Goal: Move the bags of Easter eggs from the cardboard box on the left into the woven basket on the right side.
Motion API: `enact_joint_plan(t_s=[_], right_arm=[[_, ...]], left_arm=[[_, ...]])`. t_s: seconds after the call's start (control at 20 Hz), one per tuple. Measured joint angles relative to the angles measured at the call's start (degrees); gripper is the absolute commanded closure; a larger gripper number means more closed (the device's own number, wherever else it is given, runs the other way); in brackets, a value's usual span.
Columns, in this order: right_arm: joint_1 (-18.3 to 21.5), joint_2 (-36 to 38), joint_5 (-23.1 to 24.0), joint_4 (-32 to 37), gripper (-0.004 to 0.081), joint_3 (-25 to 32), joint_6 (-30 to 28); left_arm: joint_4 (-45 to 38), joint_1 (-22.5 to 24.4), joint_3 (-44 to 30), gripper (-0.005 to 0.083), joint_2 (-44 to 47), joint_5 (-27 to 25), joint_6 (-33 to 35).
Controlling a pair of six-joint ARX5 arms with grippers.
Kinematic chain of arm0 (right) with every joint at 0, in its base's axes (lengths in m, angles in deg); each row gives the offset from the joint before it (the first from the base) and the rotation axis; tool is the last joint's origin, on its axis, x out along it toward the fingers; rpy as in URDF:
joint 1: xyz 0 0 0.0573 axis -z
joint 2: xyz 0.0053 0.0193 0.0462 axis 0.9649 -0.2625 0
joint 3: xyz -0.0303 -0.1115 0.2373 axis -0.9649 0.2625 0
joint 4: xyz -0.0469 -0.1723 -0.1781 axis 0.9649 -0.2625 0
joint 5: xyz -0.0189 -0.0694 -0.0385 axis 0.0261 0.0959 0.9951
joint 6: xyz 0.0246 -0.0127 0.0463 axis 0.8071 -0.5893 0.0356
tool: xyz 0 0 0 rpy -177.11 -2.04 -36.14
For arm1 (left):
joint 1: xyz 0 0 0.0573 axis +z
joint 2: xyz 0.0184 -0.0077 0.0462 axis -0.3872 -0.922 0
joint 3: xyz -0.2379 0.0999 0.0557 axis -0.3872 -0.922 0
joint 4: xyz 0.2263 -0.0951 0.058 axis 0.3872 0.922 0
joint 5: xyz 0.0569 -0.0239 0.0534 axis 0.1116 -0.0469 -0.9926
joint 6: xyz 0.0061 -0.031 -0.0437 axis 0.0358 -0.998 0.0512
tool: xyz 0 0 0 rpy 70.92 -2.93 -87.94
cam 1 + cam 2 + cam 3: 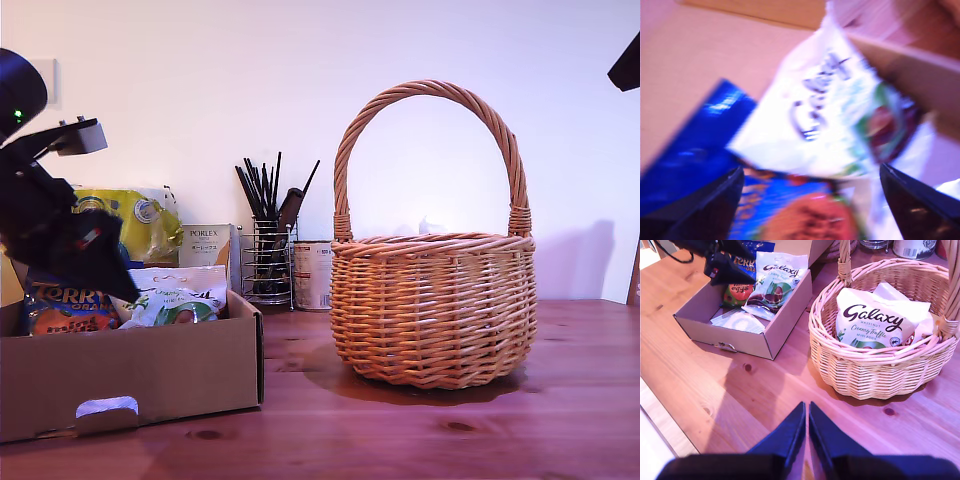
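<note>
Two pouches at least already lie in the woven basket (pixel 875 365): a white-and-green Galaxy Hazelnut Creamy Truffle bag (pixel 872 320) on top, with another pale bag (pixel 897 292) tucked behind it at about one o'clock and a sliver of red-and-white packet at the rim that I cannot name. Left in the cardboard box (pixel 785 325) I count a second Galaxy bag (pixel 772 282), the blue-and-orange Terry's bag (pixel 737 290) beside it at nine o'clock, and a flat clear-and-white packet (pixel 740 321) on the box floor at about seven o'clock; so I judge the job roughly half done. My first gripper (pixel 810 200) is down inside the box, its tool spread wide, with the Terry's bag between the two fingers and the Galaxy bag just beyond at twelve o'clock; the blur hides whether either finger touches a bag, and it holds nothing yet. My second gripper (pixel 807 432) hangs above the bare wooden table (pixel 700 375), tool closed tip to tip and empty, the basket at about one o'clock from it and the box at eleven. In the exterior view the box sits at nine o'clock from the basket, well apart.
</note>
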Motion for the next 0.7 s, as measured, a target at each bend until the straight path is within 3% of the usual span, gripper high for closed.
enact_joint_plan(t_s=[0.15,0.55,0.7], right_arm=[[0.0,0.0,0.0,0.0,0.0782,0.0,0.0],[0.0,-0.02,0.0,0.09,0.0782,0.0,0.0],[0.0,-0.02,0.0,0.11,0.0782,0.0,0.0]], left_arm=[[0.81,0.02,0.0,-0.001,-0.07,4.39,-2.89],[-3.93,-0.48,0.0,-0.001,-5.88,4.57,-7.17],[-5.4,-0.98,0.0,-0.0009,-6.23,7.41,-9.03]])
